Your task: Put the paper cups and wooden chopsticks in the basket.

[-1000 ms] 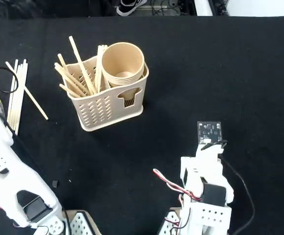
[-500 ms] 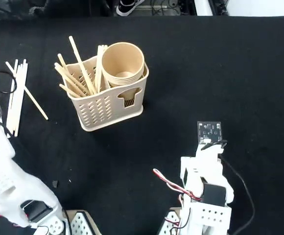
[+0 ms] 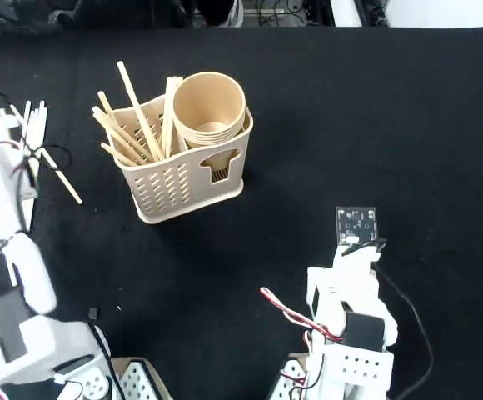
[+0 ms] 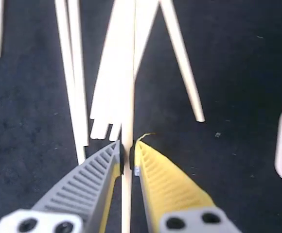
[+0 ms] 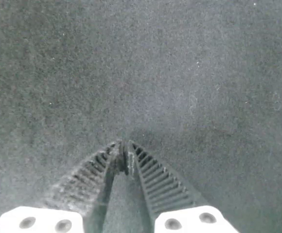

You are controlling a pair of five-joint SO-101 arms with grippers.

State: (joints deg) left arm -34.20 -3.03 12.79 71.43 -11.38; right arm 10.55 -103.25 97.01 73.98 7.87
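Note:
The beige basket point(image 3: 183, 179) stands at the back left of the black cloth. Stacked paper cups point(image 3: 210, 104) fill its right compartment and several wooden chopsticks point(image 3: 133, 125) lean in its left one. More chopsticks point(image 3: 37, 125) lie loose on the cloth left of the basket, one of them point(image 3: 62, 181) slanting toward it. My left gripper point(image 3: 25, 196) is over this pile. In the left wrist view the left gripper point(image 4: 127, 154) is shut on one chopstick point(image 4: 128, 87) of the bundle. My right gripper point(image 5: 124, 158) is shut with nothing in it, low over bare cloth.
The right arm point(image 3: 350, 308) sits folded at the front right, well away from the basket. The left arm point(image 3: 8, 275) covers part of the loose pile. Black cloth point(image 3: 375, 125) stretches bare to the right of the basket.
The left arm has swung toward the back of the table, over the loose chopsticks, and now hides more of them. The right arm, basket and cups have not moved.

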